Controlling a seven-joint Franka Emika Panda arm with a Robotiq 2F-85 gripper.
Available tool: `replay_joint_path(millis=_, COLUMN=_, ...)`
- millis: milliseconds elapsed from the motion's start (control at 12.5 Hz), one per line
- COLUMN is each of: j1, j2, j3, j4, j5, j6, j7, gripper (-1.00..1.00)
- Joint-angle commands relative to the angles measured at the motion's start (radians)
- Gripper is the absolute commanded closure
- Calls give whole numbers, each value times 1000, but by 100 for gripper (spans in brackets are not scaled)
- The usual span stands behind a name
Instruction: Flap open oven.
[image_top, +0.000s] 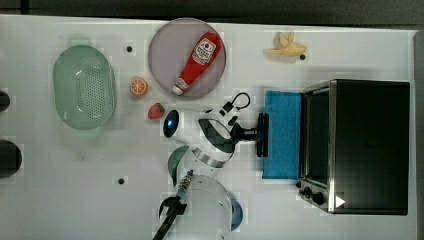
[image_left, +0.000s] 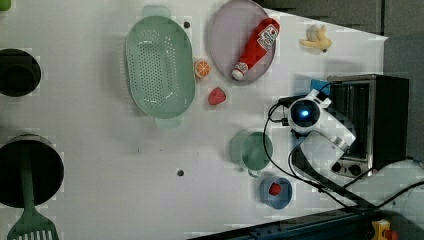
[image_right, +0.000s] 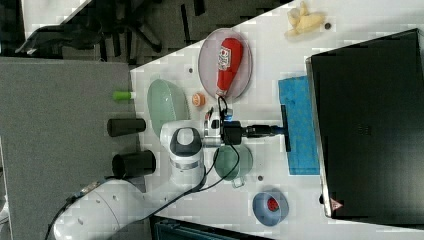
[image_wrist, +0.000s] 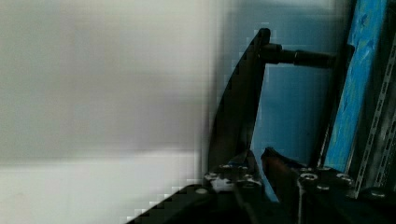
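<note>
Black fingers (image_wrist: 280, 170) of the gripper (image_top: 256, 134) clamp the handle (image_top: 262, 135); the oven (image_top: 370, 145) sits at the top view's right, door (image_top: 282, 135) folded down; release gently, without jerking.

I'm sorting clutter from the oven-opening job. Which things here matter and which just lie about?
In the job: oven, its door, door handle, gripper.
Lying about: ketchup bottle, banana, colander, strawberry.
</note>
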Motion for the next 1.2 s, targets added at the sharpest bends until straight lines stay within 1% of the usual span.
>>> replay_joint_path(millis=80, j1=31, j2=56, j3=-9, j4=62, j5=-15, j6=-34, j7=108, gripper=65)
replay_joint_path(millis=240, j1=40, j2=63, j3=-10, j4=76, j5=-15, j6=-56, j7=108, gripper=65)
replay_joint_path(millis=400, j1=41, j2=50, j3=-10, j4=85, j5=-10, j6=-26, j7=108, gripper=65)
replay_joint_path(millis=560, j1=38, j2=2, j3=-11, j4=86, j5=31, j6=13, j7=108, gripper=65)
replay_joint_path(millis=720, j1=33, j2=-82, j3=-12, j4=86, j5=130, j6=26, j7=106, gripper=65)
replay_joint_path(millis=880, j1=28, j2=-179, j3=-12, j4=86, j5=256, j6=25, j7=106, gripper=65)
replay_joint_path(millis=1120, j1=17, j2=-324, j3=-14, j4=85, j5=526, j6=-6, j7=103, gripper=65)
replay_joint_path(millis=1200, j1=16, j2=-371, j3=-14, j4=85, j5=593, j6=-32, j7=100, gripper=65)
